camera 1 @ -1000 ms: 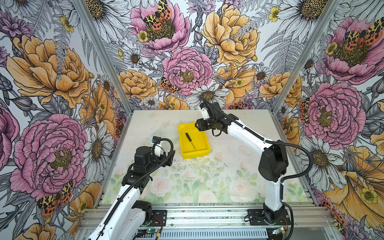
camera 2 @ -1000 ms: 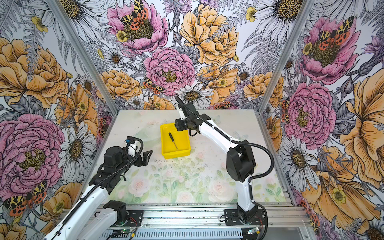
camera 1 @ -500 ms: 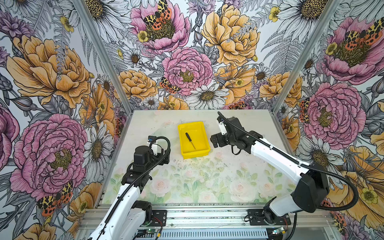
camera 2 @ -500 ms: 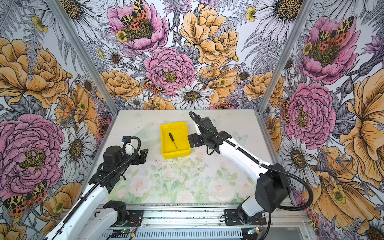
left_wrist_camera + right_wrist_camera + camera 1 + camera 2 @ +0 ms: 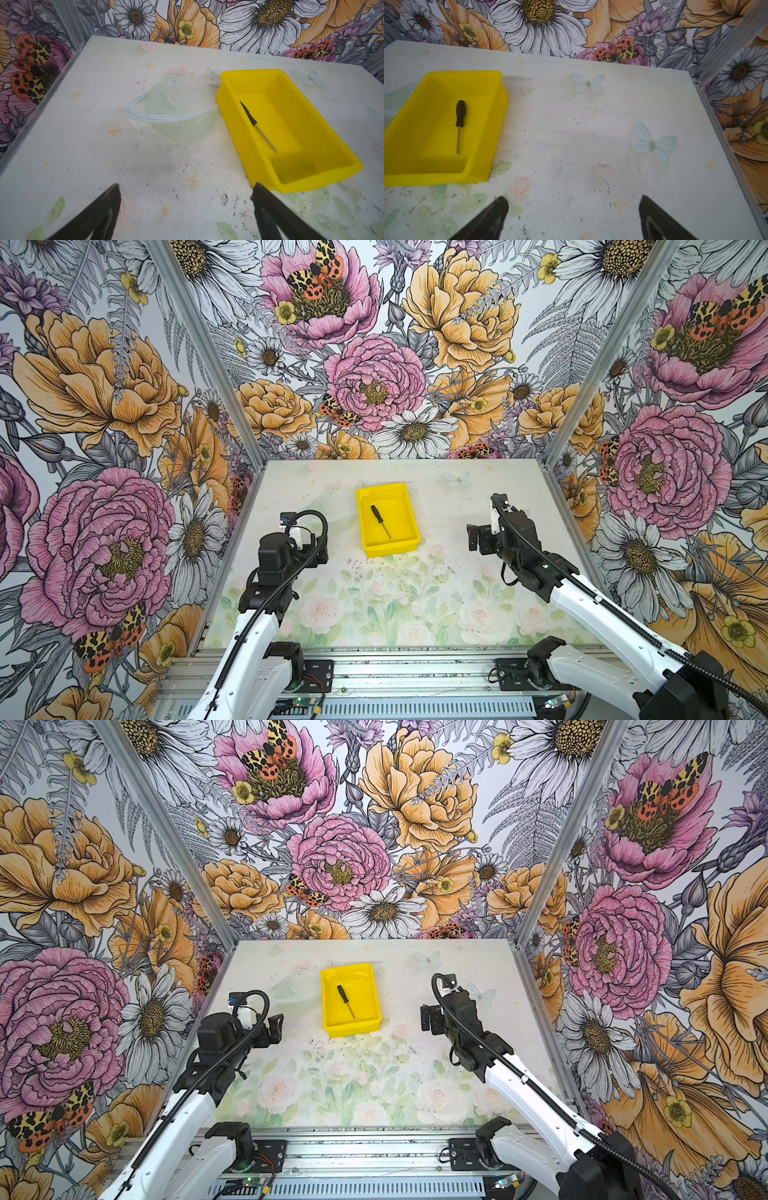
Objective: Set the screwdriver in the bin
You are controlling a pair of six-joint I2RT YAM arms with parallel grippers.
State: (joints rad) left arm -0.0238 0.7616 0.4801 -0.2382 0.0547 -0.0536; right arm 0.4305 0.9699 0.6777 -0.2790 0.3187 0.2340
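Flowered walls box in a pale printed tabletop (image 5: 415, 597). On it sits one yellow bin (image 5: 390, 548), and one screwdriver (image 5: 380, 521) lies flat on the bin's floor. I judge the placing step done. The left fingers (image 5: 104, 207) are spread wide with nothing between them, near the bin's front left corner. The right fingers (image 5: 492, 216) gape just as empty, well off to the bin's right. Both of my two arms are free, so the next move only calls for parking them clear of the bin.
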